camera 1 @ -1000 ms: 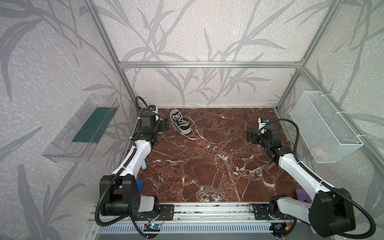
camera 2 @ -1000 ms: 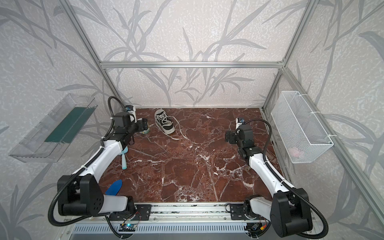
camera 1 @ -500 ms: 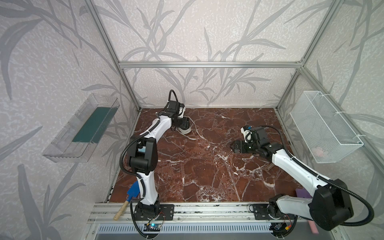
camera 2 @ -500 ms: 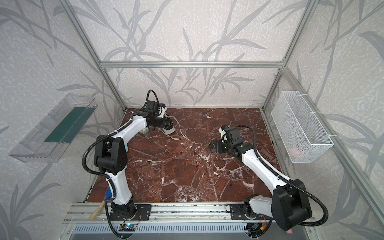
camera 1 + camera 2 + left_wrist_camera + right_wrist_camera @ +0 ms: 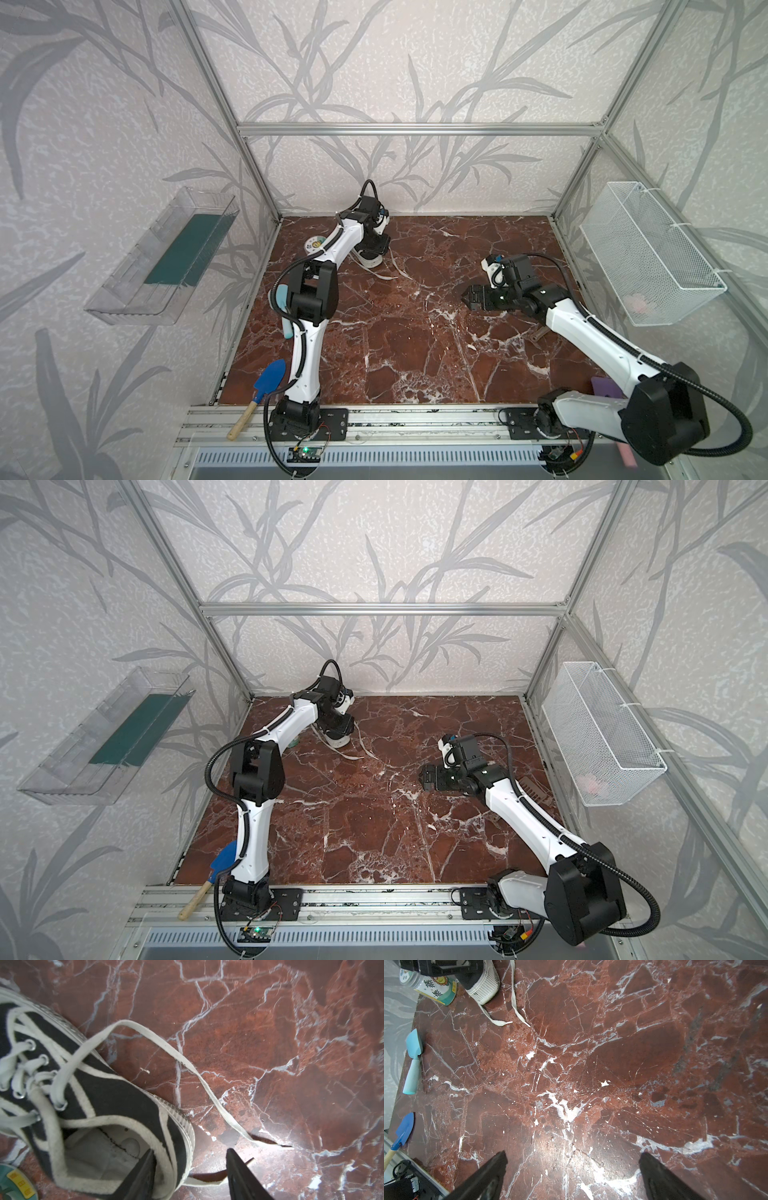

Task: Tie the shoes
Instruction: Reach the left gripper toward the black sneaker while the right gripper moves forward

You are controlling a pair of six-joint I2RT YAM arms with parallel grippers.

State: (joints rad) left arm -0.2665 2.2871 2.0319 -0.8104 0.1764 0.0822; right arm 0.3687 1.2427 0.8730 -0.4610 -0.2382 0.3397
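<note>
The shoe [image 5: 370, 259] [image 5: 338, 738] is a black canvas sneaker with a white toe cap, standing at the back left of the marble floor. Its two white laces [image 5: 500, 1021] lie loose and untied beside and beyond the heel. My left gripper [image 5: 190, 1150] [image 5: 375, 242] hangs over the heel [image 5: 176, 1147], open, one finger [image 5: 145, 1165] inside the shoe's opening and the other outside above the marble, with a gap to the heel wall. One lace [image 5: 166, 1047] runs out across the floor. My right gripper [image 5: 573, 1153] [image 5: 467, 296] stands wide open over bare marble, right of the middle.
A small jar with a colourful lid [image 5: 313, 245] stands just left of the shoe. A light blue scoop [image 5: 414, 1059] and a blue shovel [image 5: 268, 380] lie along the left edge. A wire basket [image 5: 648, 253] hangs on the right wall, a clear tray [image 5: 166, 257] on the left.
My left arm has swung from the left edge to the shoe and its jaws have narrowed around the heel. My right gripper has moved in toward the middle of the floor.
</note>
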